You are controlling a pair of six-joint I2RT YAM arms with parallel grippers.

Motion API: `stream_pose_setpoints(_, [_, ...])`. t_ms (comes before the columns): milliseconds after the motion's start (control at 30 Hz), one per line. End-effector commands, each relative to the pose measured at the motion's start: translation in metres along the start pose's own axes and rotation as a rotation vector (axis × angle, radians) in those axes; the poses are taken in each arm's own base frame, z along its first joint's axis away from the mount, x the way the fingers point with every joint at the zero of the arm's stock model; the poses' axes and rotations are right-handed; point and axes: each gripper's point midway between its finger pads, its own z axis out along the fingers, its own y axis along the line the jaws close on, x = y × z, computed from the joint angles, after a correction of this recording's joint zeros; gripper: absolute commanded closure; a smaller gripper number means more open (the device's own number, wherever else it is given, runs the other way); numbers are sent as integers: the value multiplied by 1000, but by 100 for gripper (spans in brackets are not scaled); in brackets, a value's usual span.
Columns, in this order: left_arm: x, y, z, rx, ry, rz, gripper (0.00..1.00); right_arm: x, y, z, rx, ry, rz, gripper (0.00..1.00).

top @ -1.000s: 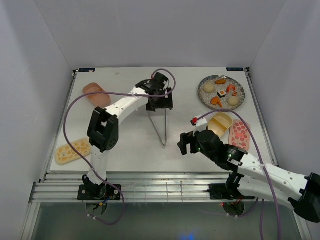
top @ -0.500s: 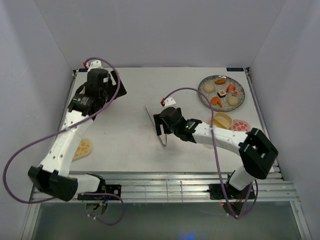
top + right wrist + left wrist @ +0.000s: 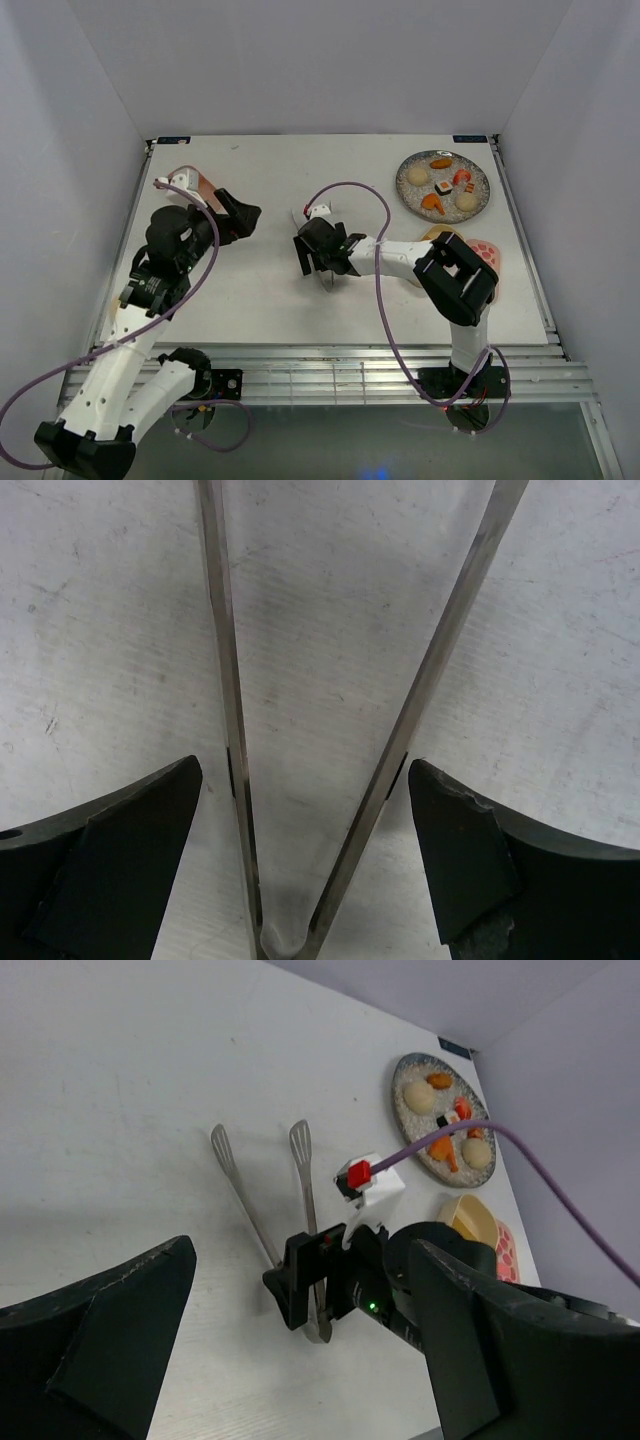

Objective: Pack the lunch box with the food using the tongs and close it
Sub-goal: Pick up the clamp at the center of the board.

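**A:** So, from above, where are the tongs [image 3: 328, 282]?

**B:** Flat on the worktop [image 3: 250, 290] near its middle, mostly under the right end effector [image 3: 318, 252]. It is spread wide over them and grips nothing. The left end effector [image 3: 243, 213] is well to the left of them, also wide open and empty.

**A:** And the rest?

**B:** The food [image 3: 440, 187] sits on a grey plate [image 3: 405, 180] at the far right. A tan tray [image 3: 437, 234] of the lunch box and a spotted pink lid [image 3: 484, 250] lie just behind the right arm.

**A:** Left wrist camera?

**B:** Its dark fingers [image 3: 110, 1340] frame the bottom corners, far apart, with nothing between them. Beyond them the tongs point their flat tips away, and the right end effector crouches over the hinge end.

**A:** Right wrist camera?

**B:** The two metal arms run down in a V to the hinge at the bottom edge. One finger [image 3: 100, 860] stands just outside each arm, so the tongs lie between them. I cannot tell whether either finger touches metal.
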Motion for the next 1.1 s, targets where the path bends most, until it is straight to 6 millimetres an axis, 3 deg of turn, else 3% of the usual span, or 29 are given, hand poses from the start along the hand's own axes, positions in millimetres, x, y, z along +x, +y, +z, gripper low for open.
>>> stream_pose_setpoints(0, [18, -3, 11, 66, 13, -41, 2, -27, 5, 0, 11, -70, 41, 10])
stream_pose_setpoints(400, [83, 14, 28, 139, 69, -204, 2, -33, 1, 7, 31, -132, 50, 6])
stream_pose_setpoints(800, [97, 38, 28, 102, 4, -176, 3, -25, 3, 18, 27, -141, 59, 2])
stream_pose_setpoints(1067, [98, 38, 30, 115, -8, -172, 4, -9, 2, 25, 18, -123, 56, 0])
